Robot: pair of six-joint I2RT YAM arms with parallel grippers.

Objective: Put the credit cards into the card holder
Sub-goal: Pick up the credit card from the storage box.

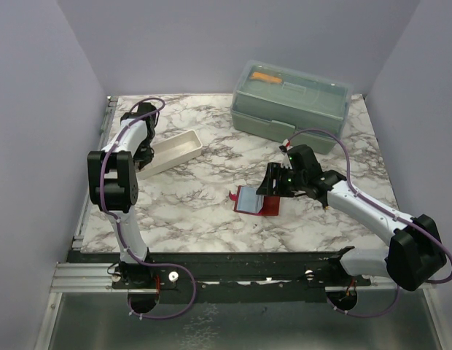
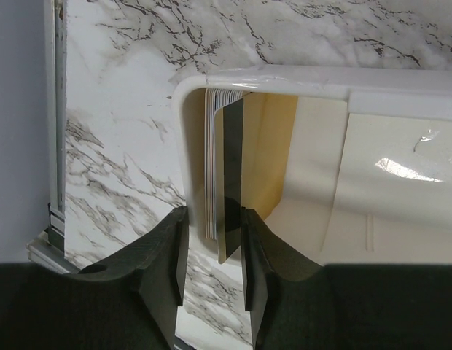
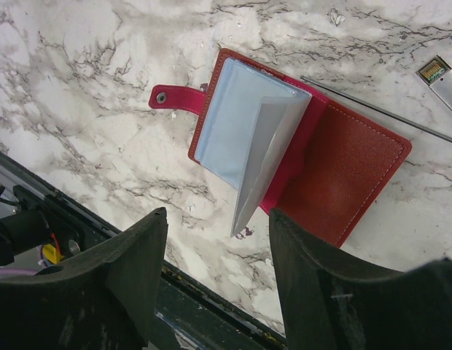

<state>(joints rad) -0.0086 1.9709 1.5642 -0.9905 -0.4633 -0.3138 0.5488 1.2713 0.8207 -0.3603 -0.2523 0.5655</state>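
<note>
The credit cards (image 2: 224, 168) stand on edge as a stack in the end of a long white tray (image 2: 284, 76), a dark card foremost. My left gripper (image 2: 213, 248) straddles the stack. Its right finger touches the dark card, while a gap remains between the left finger and the stack. In the top view that gripper (image 1: 142, 162) sits at the tray's (image 1: 175, 149) near end. The dark-red card holder (image 3: 343, 175) lies open on the marble, a grey-blue inner leaf standing up. My right gripper (image 3: 219, 240) hovers open well above its far part, holding nothing. The holder (image 1: 254, 200) is at mid-table.
A pale-green lidded plastic box (image 1: 291, 98) stands at the back right. A small silver stick (image 3: 439, 76) and a thin grey rod (image 3: 372, 109) lie beyond the holder. The table's front rail (image 3: 65, 211) runs along the near edge.
</note>
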